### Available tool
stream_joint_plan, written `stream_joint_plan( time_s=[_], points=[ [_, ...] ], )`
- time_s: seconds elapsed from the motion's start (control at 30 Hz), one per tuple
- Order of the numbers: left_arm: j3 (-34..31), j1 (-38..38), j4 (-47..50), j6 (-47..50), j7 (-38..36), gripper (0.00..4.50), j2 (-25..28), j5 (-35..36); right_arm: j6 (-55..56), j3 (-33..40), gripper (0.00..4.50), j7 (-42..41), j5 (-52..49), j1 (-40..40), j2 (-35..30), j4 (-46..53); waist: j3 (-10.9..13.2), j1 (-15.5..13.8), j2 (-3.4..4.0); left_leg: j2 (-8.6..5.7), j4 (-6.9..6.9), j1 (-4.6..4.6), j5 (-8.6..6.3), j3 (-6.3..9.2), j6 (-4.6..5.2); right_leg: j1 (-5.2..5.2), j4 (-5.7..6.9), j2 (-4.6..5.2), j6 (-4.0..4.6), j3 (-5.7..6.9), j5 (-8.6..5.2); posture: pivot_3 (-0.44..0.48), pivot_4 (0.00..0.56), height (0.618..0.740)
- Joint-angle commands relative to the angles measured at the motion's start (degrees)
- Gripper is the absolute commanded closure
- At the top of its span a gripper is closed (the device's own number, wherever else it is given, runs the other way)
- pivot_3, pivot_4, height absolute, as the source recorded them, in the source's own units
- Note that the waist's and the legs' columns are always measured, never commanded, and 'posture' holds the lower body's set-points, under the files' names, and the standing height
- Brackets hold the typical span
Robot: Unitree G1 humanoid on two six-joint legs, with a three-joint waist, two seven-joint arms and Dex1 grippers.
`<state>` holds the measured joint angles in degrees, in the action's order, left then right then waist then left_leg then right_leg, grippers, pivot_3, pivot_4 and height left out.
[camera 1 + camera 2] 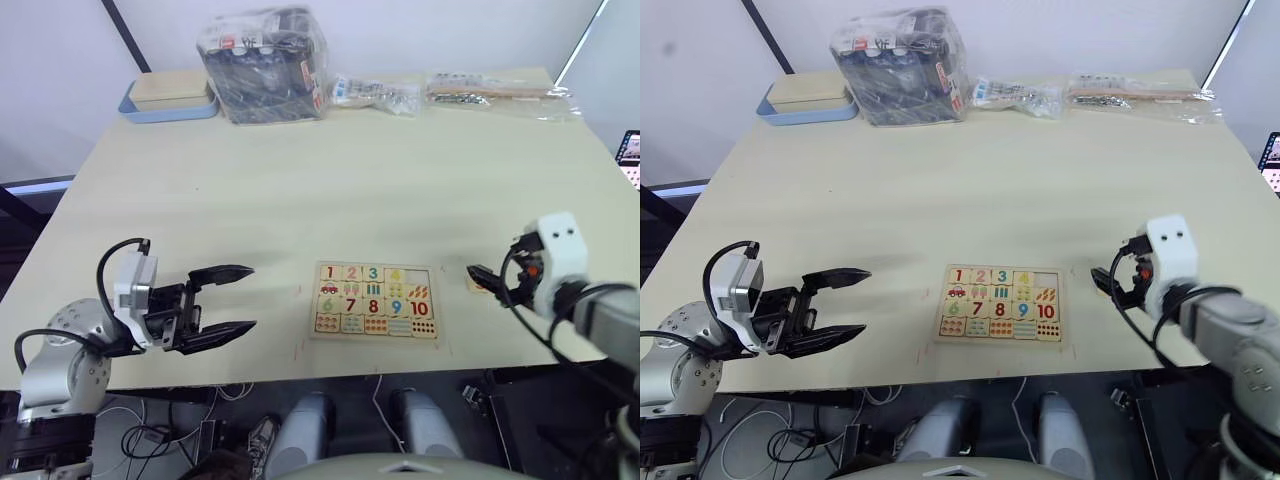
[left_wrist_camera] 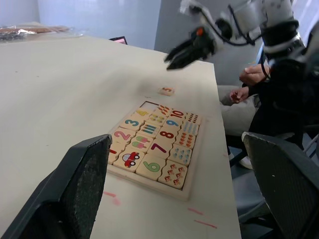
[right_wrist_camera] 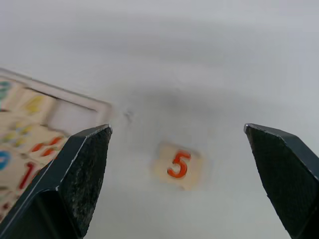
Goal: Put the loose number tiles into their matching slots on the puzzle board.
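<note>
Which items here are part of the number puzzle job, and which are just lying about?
Job:
puzzle board
loose 5 tile
empty corner slot
right gripper, open over the tile

Lying about:
blue tray with beige lid
bagged dark box
two flat plastic packets

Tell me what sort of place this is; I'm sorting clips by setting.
Probably a lab or office test room: a plain pale table against bare walls, bagged supplies at its far edge, loose cables underneath.
</note>
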<state>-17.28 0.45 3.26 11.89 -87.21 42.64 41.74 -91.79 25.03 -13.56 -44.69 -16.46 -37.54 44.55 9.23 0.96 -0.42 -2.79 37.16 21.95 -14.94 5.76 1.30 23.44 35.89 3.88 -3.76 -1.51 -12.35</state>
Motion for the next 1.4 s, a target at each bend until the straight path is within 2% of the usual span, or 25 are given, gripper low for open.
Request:
stream_joint_plan(
  time_s=[0.03,0.1,0.2,0.3,0.37,0.47,0.57,0.63,0.8,1.07,1.17,1.2,1.4],
  points=[
    [0.3,-0.37,0.16,-0.92,-1.14,0.0,0.02,0.04,5.02,-0.51,0.04,-9.99,-3.15,0.92,-6.02,-2.4,-0.05,-0.11,-0.11,0.0,-0.02,0.0,0.0,0.01,0.0,-0.02,-0.02,-0.01,0.0,0.05,0.0,0.0,0.15,0.74],
    [0.42,-0.56,0.54,-0.79,-1.02,0.0,-0.08,0.11,11.86,-1.58,0.04,-18.01,-3.54,2.57,-10.47,-5.06,-0.04,-0.2,-0.1,0.0,0.0,0.05,0.0,-0.05,0.0,-0.03,-0.03,0.0,0.01,0.15,-0.01,0.0,0.15,0.74],
    [0.14,-0.44,1.06,-0.95,-0.71,0.0,-0.17,0.29,26.76,-5.42,0.04,-29.69,1.65,4.62,-16.4,-11.97,-0.03,-0.15,-0.1,0.0,0.03,0.03,0.0,-0.04,0.0,-0.03,-0.02,0.03,-0.01,0.04,0.0,0.0,0.15,0.74],
    [-0.35,0.05,1.5,-1.31,-0.31,0.0,-0.23,0.34,46.18,-10.06,0.04,-42.53,8.41,5.6,-18.09,-22.1,-0.06,-0.1,-0.17,0.0,0.08,0.0,0.0,-0.13,0.0,-0.06,-0.02,0.01,-0.02,0.03,0.0,0.0,0.15,0.74],
    [-0.4,0.36,1.81,-1.57,-0.25,0.0,-0.14,0.26,54.57,-12.09,0.04,-49.21,10.67,5.43,-18.26,-27.45,-0.03,-0.08,-0.15,0.01,0.08,0.0,0.0,-0.24,0.0,-0.06,-0.03,0.0,-0.02,0.05,0.0,0.0,0.15,0.74],
    [-1.01,1.12,2.5,-1.46,0.45,0.0,0.04,0.52,66.34,-17.9,0.04,-60.43,15.47,1.3,-19.21,-38.49,-0.01,-0.12,-0.14,0.03,0.06,0.02,0.0,-0.17,0.0,-0.03,-0.02,0.01,-0.01,0.04,0.01,0.0,0.15,0.74],
    [-1.95,2.62,3.72,-3.35,0.88,0.0,-1.09,0.58,81.41,-25.95,0.04,-69.49,24.74,-4.64,-19.85,-53.06,0.0,0.15,-0.13,0.03,0.07,-0.08,0.0,-0.21,0.0,-0.04,-0.02,0.07,-0.02,-0.05,0.01,0.0,0.15,0.74],
    [-2.64,3.52,3.57,-5.36,0.47,0.0,-2.27,0.8,85.99,-27.93,0.04,-71.46,27.12,-7.22,-18.49,-59.39,0.0,-0.03,-0.12,0.04,0.05,-0.08,0.0,-0.24,0.0,-0.03,-0.03,0.1,-0.01,-0.02,0.01,0.0,0.15,0.74],
    [-3.99,5.66,2.42,-5.08,-1.84,0.0,-1.02,1.83,94.46,-31.05,0.04,-73.63,31.49,-11.38,-14.45,-71.69,0.04,-0.2,-0.08,0.06,0.04,-0.03,0.01,-0.13,-0.03,0.0,-0.01,0.13,0.01,0.04,0.02,0.0,0.15,0.74],
    [-4.05,6.0,2.27,-4.37,-2.18,0.0,-0.63,2.2,99.34,-31.11,0.04,-75.25,33.91,-14.08,-11.56,-80.18,0.05,-0.2,-0.05,0.05,0.05,-0.06,0.0,-0.17,-0.03,-0.01,-0.01,0.12,0.01,-0.01,0.02,0.0,0.15,0.74],
    [-4.01,6.01,2.38,-4.12,-2.05,0.0,-0.68,2.3,101.11,-31.09,0.95,-74.52,34.83,-13.98,-10.98,-81.91,0.05,-0.18,-0.04,0.05,0.05,-0.08,0.0,-0.18,-0.03,-0.01,-0.01,0.12,0.01,-0.01,0.02,0.0,0.15,0.74],
    [-4.01,5.99,2.38,-4.08,-2.0,0.0,-0.72,2.28,101.77,-31.06,1.1,-74.39,35.1,-14.03,-10.94,-82.38,0.04,-0.21,-0.05,0.04,0.05,-0.08,0.0,-0.18,-0.03,-0.01,-0.01,0.12,0.01,-0.02,0.02,0.0,0.15,0.74],
    [-4.05,6.09,2.64,-3.86,-1.63,0.0,-0.94,2.18,103.67,-30.89,1.1,-74.94,35.47,-14.4,-10.82,-83.66,0.04,-0.2,-0.05,0.04,0.05,-0.09,0.0,-0.18,-0.03,-0.02,-0.01,0.12,0.01,-0.02,0.02,0.0,0.15,0.74]
  ],
)
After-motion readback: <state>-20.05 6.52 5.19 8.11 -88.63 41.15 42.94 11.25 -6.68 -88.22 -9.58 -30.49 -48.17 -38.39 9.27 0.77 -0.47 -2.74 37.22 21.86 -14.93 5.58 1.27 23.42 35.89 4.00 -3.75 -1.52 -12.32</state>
